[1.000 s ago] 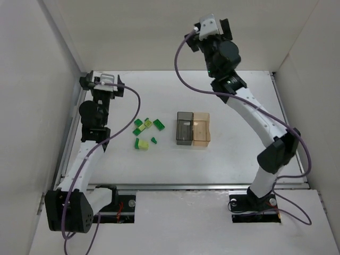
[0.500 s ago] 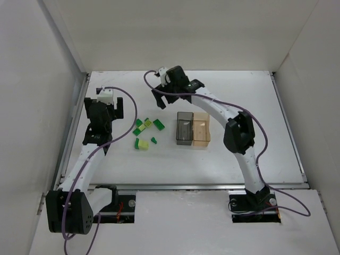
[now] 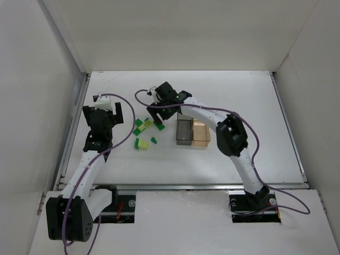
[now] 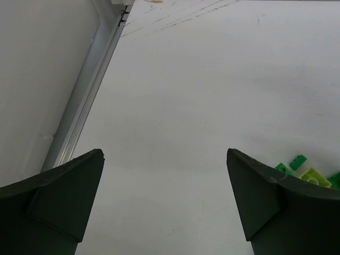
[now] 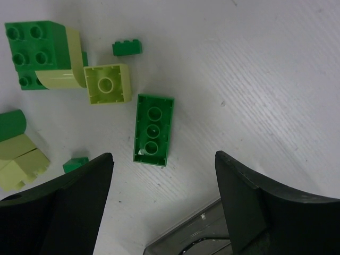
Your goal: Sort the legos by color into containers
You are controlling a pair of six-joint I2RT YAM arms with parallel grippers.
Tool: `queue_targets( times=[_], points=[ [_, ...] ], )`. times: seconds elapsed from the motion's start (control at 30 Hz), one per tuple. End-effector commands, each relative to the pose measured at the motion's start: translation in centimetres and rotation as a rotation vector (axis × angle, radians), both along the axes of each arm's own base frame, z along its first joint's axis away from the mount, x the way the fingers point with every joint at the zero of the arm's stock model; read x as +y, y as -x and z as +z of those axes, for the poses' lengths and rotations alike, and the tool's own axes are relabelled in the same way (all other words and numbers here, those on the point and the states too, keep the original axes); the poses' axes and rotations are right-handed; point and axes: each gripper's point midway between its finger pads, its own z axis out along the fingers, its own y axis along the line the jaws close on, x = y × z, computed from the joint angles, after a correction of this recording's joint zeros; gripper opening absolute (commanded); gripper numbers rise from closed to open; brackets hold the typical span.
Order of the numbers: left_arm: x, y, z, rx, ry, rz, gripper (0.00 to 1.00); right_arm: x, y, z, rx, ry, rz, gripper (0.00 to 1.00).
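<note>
**Legos beneath the open right hand, none yet sorted**

Legos (image 3: pixel 146 129) lie loose on the table (image 3: pixel 249 101), all of them outside the containers. Right gripper (image 5: pixel 163 157) hangs over the group with its jaws spread wide and nothing between them. A dark green long brick (image 5: pixel 154 130) lies just ahead of the gap, hollow side up. Its long axis runs away from the hand, so the fingers would close across its narrow width. Beyond it sit a pale yellow-green square brick (image 5: pixel 107 83) and a tiny dark green piece (image 5: pixel 127 48). More bricks of both colours lie out past the finger at the left of the wrist view.

Left gripper (image 4: pixel 164 154) is likewise spread and empty, held over bare table, with the group just beside the finger at the right of its view.

The bricks look light, rigid and smooth. They should not deform but may skid or pop out of a skewed pinch, so flat opposite side walls probably offer the best hold.

Grey container (image 3: pixel 184 133) and amber container (image 3: pixel 202 137) stand touching, close behind the right hand on its wrist side. No brick can be made out in either, though the right forearm hides part of the amber one.
</note>
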Motion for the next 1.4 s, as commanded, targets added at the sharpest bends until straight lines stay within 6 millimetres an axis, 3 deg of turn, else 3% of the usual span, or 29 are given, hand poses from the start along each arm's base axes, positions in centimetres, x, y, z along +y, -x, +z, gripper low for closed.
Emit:
queue_targets(
  times=[0.0,0.17,0.33,0.47,0.5,0.57,0.63,0.73,0.8,0.9,0.97,1.0,1.03,1.07,1.1,1.13,1.23,1.3,1.33,1.37],
  points=[
    [-0.1,0.0,2.3,-0.099,0.025,0.002,1.0,0.2,0.7,-2.5,0.014,0.049,-0.017,0.82],
    [-0.3,0.2,1.2,-0.064,0.033,-0.006,1.0,0.7,1.0,-4.5,0.023,0.06,-0.02,0.78],
    [-0.3,0.3,1.7,-0.082,0.034,-0.006,1.0,1.8,1.5,-6.2,0.007,0.084,-0.038,0.66],
    [-0.3,0.3,1.7,-0.082,0.034,-0.006,1.0,1.8,1.1,-7.1,0.005,0.075,-0.088,0.32],
    [-0.3,0.3,1.7,-0.082,0.034,-0.006,1.0,1.7,1.0,-7.1,0.001,0.078,-0.103,0.13],
    [-0.3,0.3,1.7,-0.082,0.034,-0.006,1.0,1.8,0.8,-6.0,-0.011,0.063,-0.103,0.0],
    [-0.5,0.2,1.7,-0.082,0.037,-0.02,1.0,2.0,0.5,-4.8,-0.031,0.041,-0.118,0.0],
    [-1.5,0.1,1.2,-0.064,0.017,-0.089,0.97,2.6,-0.7,-0.3,-0.101,-0.025,-0.156,0.0],
    [-2.4,0.1,0.7,-0.048,-0.013,-0.16,0.94,2.8,-1.6,4.3,-0.157,-0.09,-0.212,0.0],
    [-3.9,0.2,-0.2,-0.006,-0.068,-0.282,0.87,0.7,-2.5,9.0,-0.181,-0.164,-0.306,0.0],
    [-6.0,0.6,-1.4,0.041,-0.134,-0.448,0.86,-0.8,-2.1,10.2,-0.163,-0.173,-0.345,0.0],
    [-6.7,0.7,-1.8,0.059,-0.145,-0.5,0.86,-2.2,-1.9,9.4,-0.139,-0.147,-0.367,0.0],
    [-8.1,0.7,-2.1,0.073,-0.141,-0.592,0.86,-3.1,-0.9,10.7,-0.134,-0.152,-0.375,0.0],
    [-8.6,0.8,-2.5,0.09,-0.15,-0.634,0.86,-3.8,-0.1,10.7,-0.125,-0.14,-0.375,0.0],
    [-9.0,1.0,-3.0,0.117,-0.158,-0.67,0.87,-5.0,0.8,9.4,-0.102,-0.096,-0.381,0.0],
    [-9.4,0.8,-3.5,0.139,-0.155,-0.699,0.89,-5.9,1.9,10.2,-0.087,-0.096,-0.395,0.0],
    [-10.4,0.4,-4.4,0.182,-0.168,-0.789,0.91,-8.0,3.8,9.1,-0.025,-0.053,-0.436,0.0],
    [-10.8,0.4,-5.0,0.206,-0.152,-0.81,0.91,-8.7,4.8,8.2,0.024,-0.044,-0.483,0.0],
    [-10.8,0.0,-4.7,0.199,-0.164,-0.813,0.89,-9.0,5.5,6.8,0.057,-0.026,-0.492,0.0],
    [-10.9,-0.2,-4.5,0.192,-0.18,-0.828,0.87,-9.0,5.6,6.8,0.063,-0.039,-0.509,0.0]
  ],
)
